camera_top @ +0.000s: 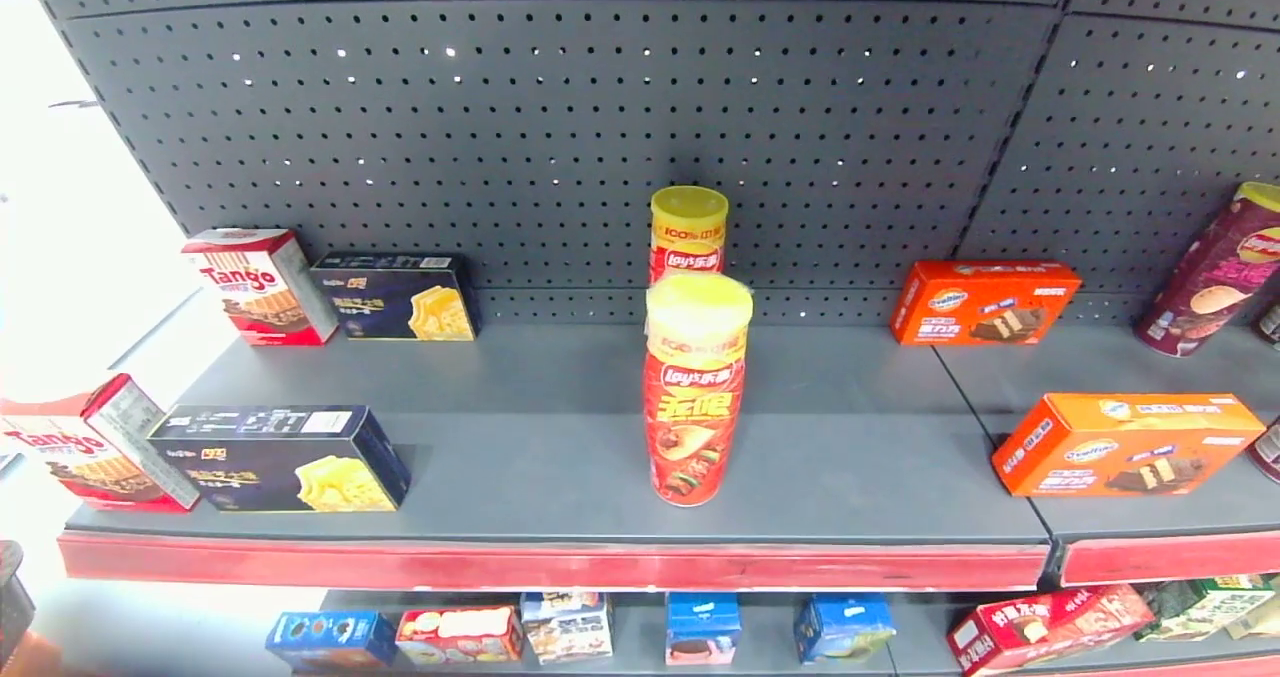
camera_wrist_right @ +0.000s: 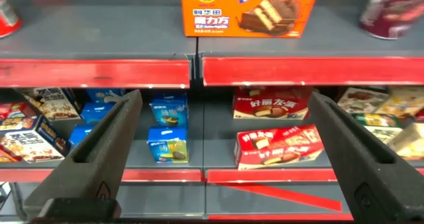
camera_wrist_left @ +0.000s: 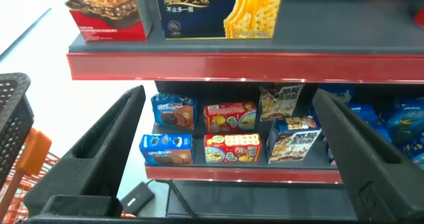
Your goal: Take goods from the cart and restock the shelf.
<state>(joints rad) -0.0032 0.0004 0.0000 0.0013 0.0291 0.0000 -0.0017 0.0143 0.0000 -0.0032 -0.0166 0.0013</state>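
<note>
Head view: front chip can (camera_top: 696, 397) stands upright mid shelf (camera_top: 540, 437), near the front edge; rear chip can (camera_top: 688, 232) is directly behind it, at the pegboard.
Left wrist view: left gripper (camera_wrist_left: 228, 95) spread wide, empty; cart basket (camera_wrist_left: 13, 118) is beside it.
Right wrist view: right gripper (camera_wrist_right: 225, 97) spread wide, empty, below the orange box (camera_wrist_right: 248, 10).
</note>
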